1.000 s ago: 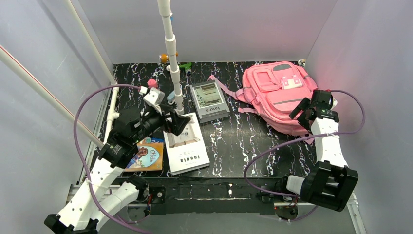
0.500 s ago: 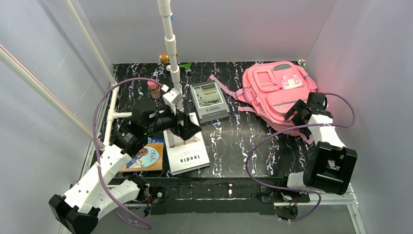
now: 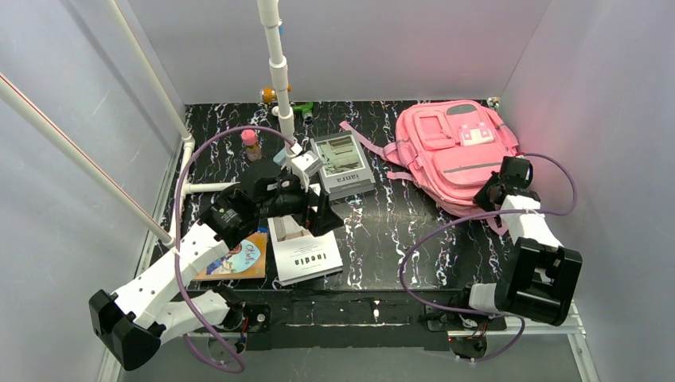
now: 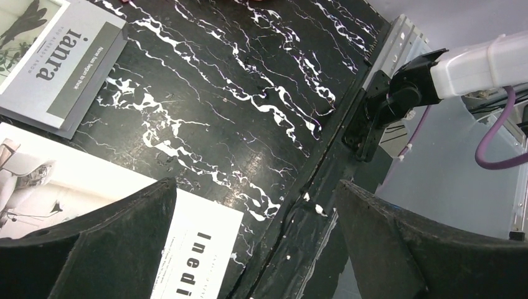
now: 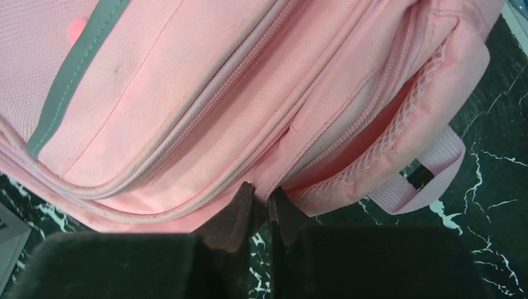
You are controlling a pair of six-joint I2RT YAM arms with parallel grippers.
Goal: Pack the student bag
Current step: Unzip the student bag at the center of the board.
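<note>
The pink student bag lies front up at the back right of the table. My right gripper is at its near lower edge. In the right wrist view the jaws are pinched together on a fold of the bag's fabric, beside a zip line and the mesh side pocket. My left gripper hangs open over the white "Inedia" book. In the left wrist view its fingers stand wide apart with nothing between them, above the book's corner and the table's front edge.
A grey "ianra" book lies mid-table, also in the left wrist view. A colourful picture book lies at the front left. A pink-capped bottle and small toys stand at the back. A white pipe rises over the middle.
My right gripper moved in to the bag's lower edge and closed on its fabric. The left arm swung rightward across the white book, its gripper staying open.
</note>
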